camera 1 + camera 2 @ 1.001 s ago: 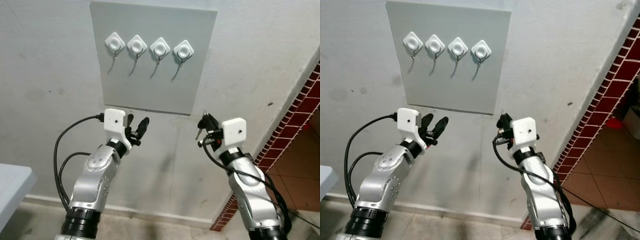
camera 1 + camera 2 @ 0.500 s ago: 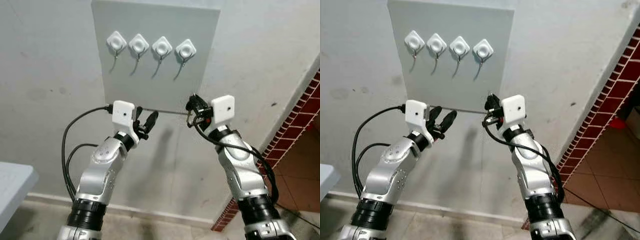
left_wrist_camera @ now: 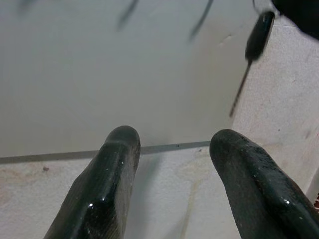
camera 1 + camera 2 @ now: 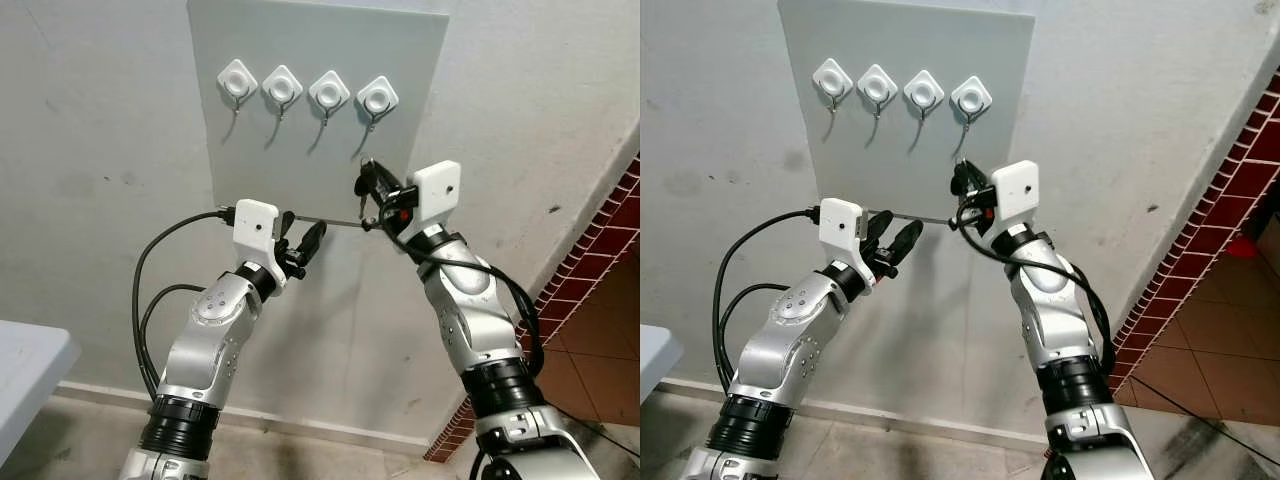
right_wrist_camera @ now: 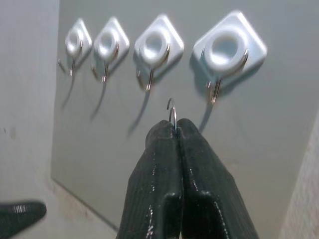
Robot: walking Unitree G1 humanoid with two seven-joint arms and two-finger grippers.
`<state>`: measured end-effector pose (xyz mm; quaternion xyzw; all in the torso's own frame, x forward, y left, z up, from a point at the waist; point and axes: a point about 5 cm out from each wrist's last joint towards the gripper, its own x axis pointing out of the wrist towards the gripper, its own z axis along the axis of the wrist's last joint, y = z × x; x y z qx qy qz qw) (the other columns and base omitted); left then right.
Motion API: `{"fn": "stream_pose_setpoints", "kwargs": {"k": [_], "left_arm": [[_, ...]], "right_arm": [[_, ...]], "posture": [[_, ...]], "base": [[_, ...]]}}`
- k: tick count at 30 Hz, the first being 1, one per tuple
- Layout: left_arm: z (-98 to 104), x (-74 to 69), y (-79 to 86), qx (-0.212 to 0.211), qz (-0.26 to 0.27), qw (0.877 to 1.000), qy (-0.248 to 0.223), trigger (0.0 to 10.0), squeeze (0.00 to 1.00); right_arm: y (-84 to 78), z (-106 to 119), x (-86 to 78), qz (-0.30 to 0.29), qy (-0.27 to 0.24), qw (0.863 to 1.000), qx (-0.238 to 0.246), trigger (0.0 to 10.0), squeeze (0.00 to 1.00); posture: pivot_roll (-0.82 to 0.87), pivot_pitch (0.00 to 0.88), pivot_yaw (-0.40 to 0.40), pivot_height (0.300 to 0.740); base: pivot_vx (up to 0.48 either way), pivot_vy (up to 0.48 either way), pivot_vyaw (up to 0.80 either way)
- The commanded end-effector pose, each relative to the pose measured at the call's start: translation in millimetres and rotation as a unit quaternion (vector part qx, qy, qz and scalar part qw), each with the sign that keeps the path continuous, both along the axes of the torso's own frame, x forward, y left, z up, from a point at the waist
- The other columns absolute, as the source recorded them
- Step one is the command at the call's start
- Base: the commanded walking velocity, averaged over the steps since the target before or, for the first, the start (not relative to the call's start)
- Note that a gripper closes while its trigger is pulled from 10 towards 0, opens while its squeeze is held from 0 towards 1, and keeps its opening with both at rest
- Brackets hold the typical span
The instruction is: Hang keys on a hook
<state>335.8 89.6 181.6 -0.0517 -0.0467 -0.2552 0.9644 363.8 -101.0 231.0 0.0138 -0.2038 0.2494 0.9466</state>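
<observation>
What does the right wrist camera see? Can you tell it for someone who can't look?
The right gripper, fingers pressed shut, pinches a thin metal key ring and holds it up just below a row of four white hooks on a grey board on the wall.

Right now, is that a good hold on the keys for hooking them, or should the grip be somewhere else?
Probably good. The right gripper pinches the key ring itself, so part of the loop juts free toward the rightmost hook. Keep that hold and come from below.
</observation>
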Motion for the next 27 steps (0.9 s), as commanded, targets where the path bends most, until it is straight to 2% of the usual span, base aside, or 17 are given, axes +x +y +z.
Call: {"fn": "stream_pose_setpoints", "kwargs": {"k": [1, 5, 17, 27], "left_arm": [[9, 1.2, -4.7, 0.007, -0.012, 1.000, -0.014, 10.0, 0.00], [8, 0.7, -5.8, 0.006, -0.014, 1.000, -0.014, 10.0, 0.00], [7, 0.9, -5.2, 0.006, -0.011, 1.000, -0.012, 10.0, 0.00], [8, 0.6, -5.5, 0.001, -0.010, 1.000, -0.011, 10.0, 0.00]], "right_arm": [[0.1, 9, 1.9, 0.006, -0.011, 1.000, 0.016, 10.0, 0.00], [-0.2, 15, 6.0, 0.010, -0.008, 0.999, 0.042, 10.0, 0.00], [0.7, 25, 14.6, 0.031, 0.000, 0.996, 0.080, 10.0, 0.00], [-1.9, 30, 23.1, 0.048, 0.026, 0.989, 0.134, 10.0, 0.00]], "posture": [[0.02, 0.000, -0.043, 0.740], [0.02, 0.000, -0.043, 0.740], [0.03, 0.000, -0.048, 0.740], [0.03, 0.000, -0.053, 0.740]], "base": [[0.000, 0.000, 0.00], [0.000, 0.000, 0.00], [0.000, 0.000, 0.00], [0.000, 0.000, 0.00]]}}
